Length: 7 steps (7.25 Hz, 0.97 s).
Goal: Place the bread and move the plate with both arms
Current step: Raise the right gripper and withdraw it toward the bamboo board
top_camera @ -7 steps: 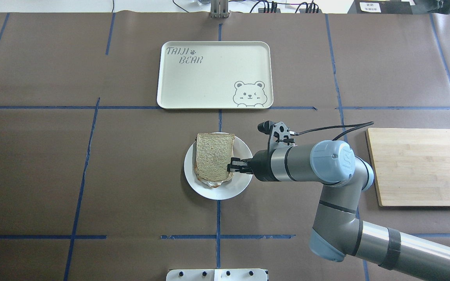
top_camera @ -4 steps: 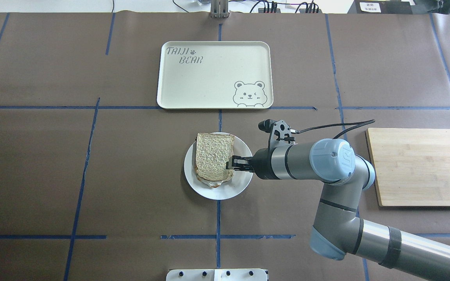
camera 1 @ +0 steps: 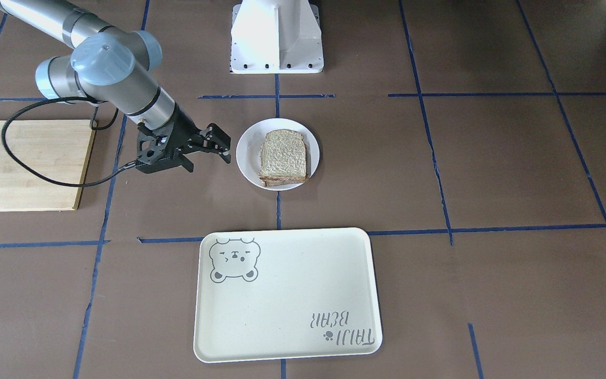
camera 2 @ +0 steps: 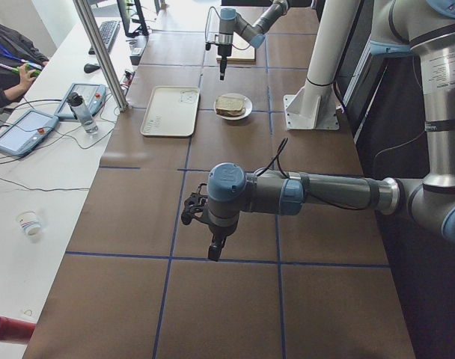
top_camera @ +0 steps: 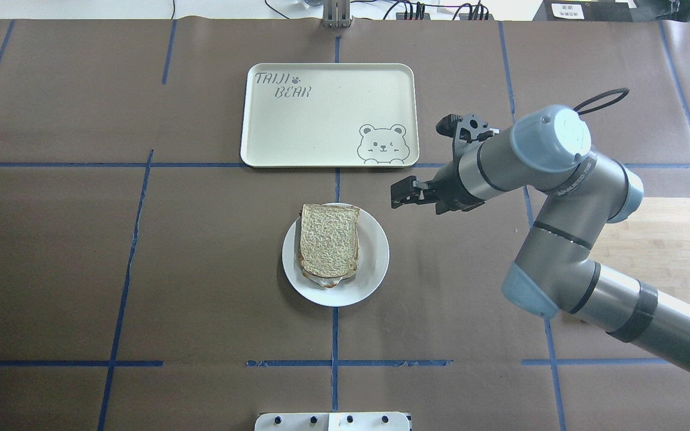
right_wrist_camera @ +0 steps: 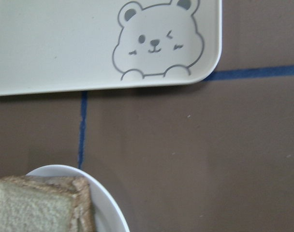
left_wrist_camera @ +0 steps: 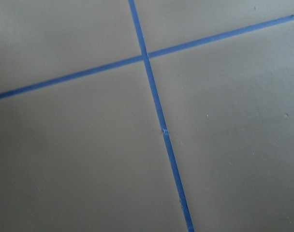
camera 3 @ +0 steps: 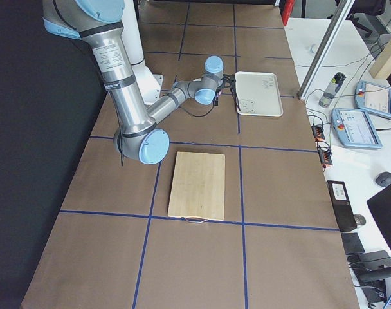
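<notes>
Pulled back from the small round white plate (top_camera: 375, 269), the right arm's black two-finger gripper (top_camera: 401, 194) hangs open and empty, its pale beige bread slice (top_camera: 329, 239) now lying on that plate, so the plate move remains; whether the left gripper (camera 2: 213, 249) is open I cannot tell

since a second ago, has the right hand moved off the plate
Yes. In the overhead view the right hand has left the plate's right rim and moved up and to the right, toward the bear corner of the tray.

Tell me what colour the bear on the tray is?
Grey bear outline on cream rectangular tray; clearest in right wrist view.
</notes>
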Each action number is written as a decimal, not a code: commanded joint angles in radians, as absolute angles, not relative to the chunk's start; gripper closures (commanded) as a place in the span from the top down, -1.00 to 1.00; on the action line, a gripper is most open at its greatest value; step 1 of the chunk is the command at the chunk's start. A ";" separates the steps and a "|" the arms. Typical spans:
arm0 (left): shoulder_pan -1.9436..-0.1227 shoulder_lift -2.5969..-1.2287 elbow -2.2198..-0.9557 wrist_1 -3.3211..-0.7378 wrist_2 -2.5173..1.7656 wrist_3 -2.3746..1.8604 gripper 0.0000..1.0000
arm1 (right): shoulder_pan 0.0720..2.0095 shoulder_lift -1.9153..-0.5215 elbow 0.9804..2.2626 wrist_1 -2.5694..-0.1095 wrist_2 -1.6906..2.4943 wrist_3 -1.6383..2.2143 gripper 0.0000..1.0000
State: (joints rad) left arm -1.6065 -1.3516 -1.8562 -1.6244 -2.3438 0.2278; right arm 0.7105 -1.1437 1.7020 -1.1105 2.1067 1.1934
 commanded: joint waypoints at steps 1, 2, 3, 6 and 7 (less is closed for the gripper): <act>-1.603 -1.373 -1.844 -1.774 -2.338 0.219 1.00 | 0.913 -1.214 1.777 -1.387 2.236 0.824 1.00; -1.598 -1.405 -1.820 -1.828 -2.342 0.218 1.00 | 1.010 -1.361 1.840 -1.429 2.270 0.575 1.00; -1.570 -1.493 -1.771 -1.821 -2.379 0.162 1.00 | 1.119 -1.470 1.845 -1.430 2.319 0.364 1.00; -1.464 -1.538 -1.776 -1.832 -2.437 -0.136 1.00 | 1.394 -1.630 1.848 -1.610 2.345 -0.149 1.00; -1.421 -1.540 -1.811 -1.856 -2.436 -0.182 1.00 | 1.487 -1.676 1.844 -1.714 2.342 -0.305 1.00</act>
